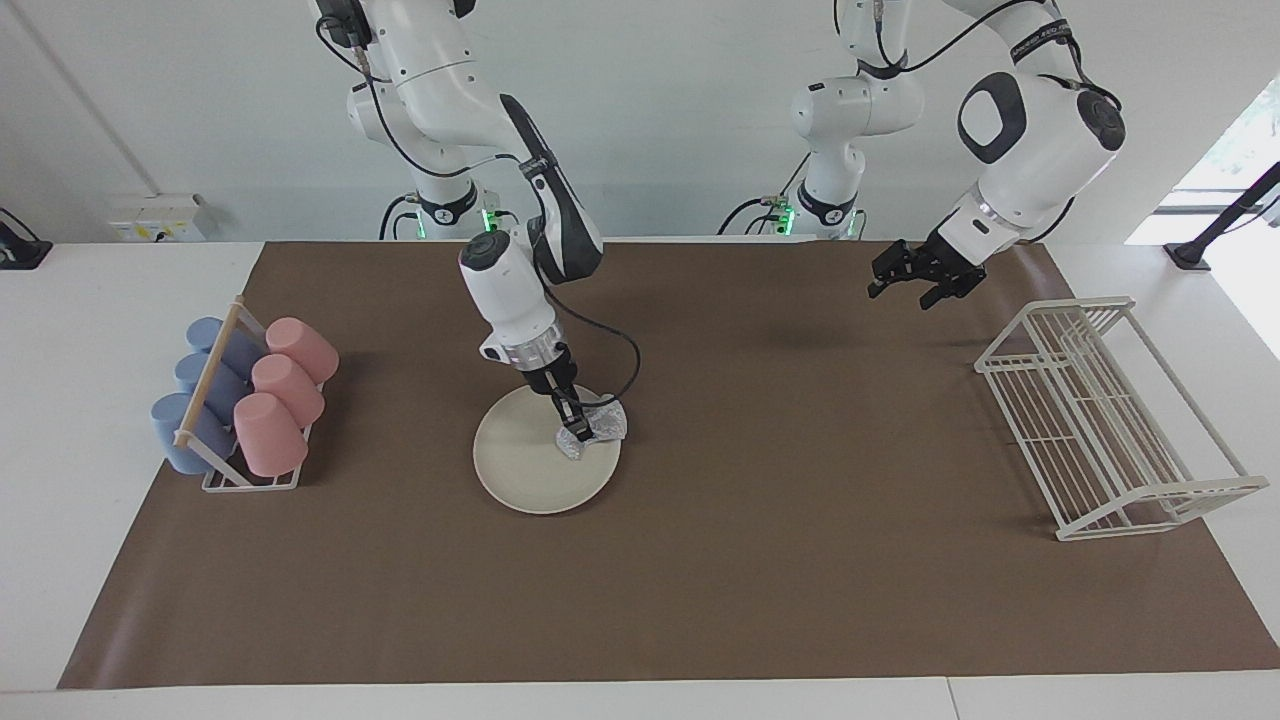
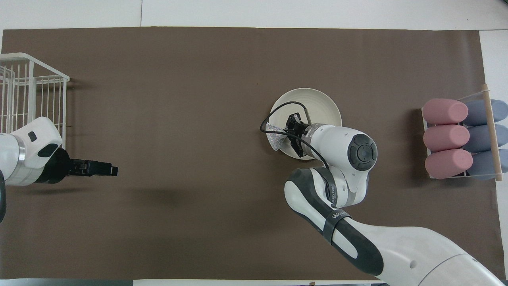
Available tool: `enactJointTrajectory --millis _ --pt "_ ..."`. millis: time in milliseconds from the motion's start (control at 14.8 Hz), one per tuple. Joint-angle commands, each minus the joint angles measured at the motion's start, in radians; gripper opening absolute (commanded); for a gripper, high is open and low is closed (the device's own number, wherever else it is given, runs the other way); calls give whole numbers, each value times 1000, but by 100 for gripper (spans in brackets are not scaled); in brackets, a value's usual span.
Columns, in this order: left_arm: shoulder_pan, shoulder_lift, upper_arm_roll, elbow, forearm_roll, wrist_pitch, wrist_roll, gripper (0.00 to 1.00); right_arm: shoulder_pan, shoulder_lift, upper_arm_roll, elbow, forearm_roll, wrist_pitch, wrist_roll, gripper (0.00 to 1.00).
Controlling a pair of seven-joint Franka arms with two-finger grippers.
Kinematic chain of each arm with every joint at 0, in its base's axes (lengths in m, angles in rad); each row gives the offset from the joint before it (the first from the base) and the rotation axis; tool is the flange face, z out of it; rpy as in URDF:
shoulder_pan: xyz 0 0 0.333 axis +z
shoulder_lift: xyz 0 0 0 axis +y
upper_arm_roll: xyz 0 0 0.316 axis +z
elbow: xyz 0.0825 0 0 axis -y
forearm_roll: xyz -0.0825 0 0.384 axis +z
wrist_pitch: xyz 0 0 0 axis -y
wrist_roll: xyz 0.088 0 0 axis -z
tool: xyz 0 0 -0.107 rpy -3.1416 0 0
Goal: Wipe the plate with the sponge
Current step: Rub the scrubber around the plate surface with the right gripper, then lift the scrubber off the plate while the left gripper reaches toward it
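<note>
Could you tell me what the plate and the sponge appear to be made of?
The plate looks like matte cream ceramic or melamine: plain, even surface, raised rim, no glare. The sponge looks like metallic mesh or foil-like scrubbing wad: silvery, crinkled, glinting; which one is unclear.

Glittery sponge [image 1: 598, 426] on cream plate's [image 1: 525, 465] rim
</note>
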Motion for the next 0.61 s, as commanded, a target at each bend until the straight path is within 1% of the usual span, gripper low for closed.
enactJointTrajectory --millis 0,135,271,339,406,542 --pt "12 6 -9 13 22 5 -2 100 -14 -19 -6 45 15 -172 20 0" --pt "12 3 -9 11 22 3 -27 100 -21 -90 -15 80 0 -318 43 0" --pt "11 3 -9 13 2 -3 -104 100 -21 -168 -16 91 -3 -421 76 0" --pt "9 3 -9 13 -55 -10 -113 100 -24 -200 -16 112 -21 -493 94 0" --pt "9 0 -7 10 -152 -24 -120 100 -31 -226 -16 149 -57 -570 118 0" --pt "11 -2 -6 11 -301 -76 -124 100 -36 -254 -16 254 -150 -738 180 0"
